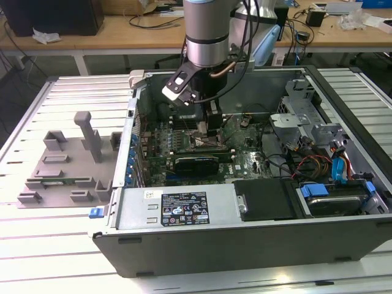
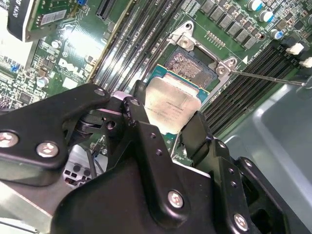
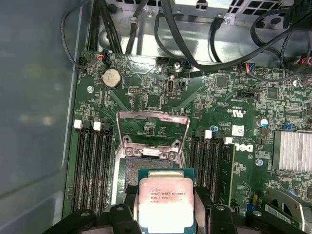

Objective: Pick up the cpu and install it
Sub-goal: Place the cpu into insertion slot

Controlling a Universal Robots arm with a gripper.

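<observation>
The bench (image 1: 61, 257) carries an open computer case (image 1: 245, 245), lying on its side with the interior facing up.

1. Near wall of the case: just behind it sits a labelled metal box (image 1: 138, 208). Toward the exterior view's right there is a drive bay (image 1: 334, 202) with blue tabs.
2. On the exterior view's left, outside the case, a grey fixture tray (image 1: 46, 184) lies on the bench.
3. Centre of the case: the green motherboard (image 1: 245, 162) lies flat on the case floor. The arm (image 1: 207, 30) descends from above. Its end effector (image 1: 208, 128) hangs low over the board.
4. End effector state: in the second wrist view the two black fingers (image 2: 139, 122) pinch the cpu (image 2: 173, 102) by opposite edges, with the silver top facing up.
5. Cpu position: it is held over the near edge of the socket (image 3: 141, 168). Part of the socket's contact field remains uncovered beyond it. Whether the cpu touches the socket cannot be told.
6. The socket's load frame (image 3: 151, 114) stands swung open on the far side of the socket.
7. Memory slots (image 3: 92, 170) run along both sides of the socket.
8. Farther on the board lies a coin cell (image 3: 111, 76). Black cables (image 3: 165, 34) run along the far case wall.
9. Far right in the exterior view: a metal drive cage (image 1: 300, 116) stands inside the case.
</observation>
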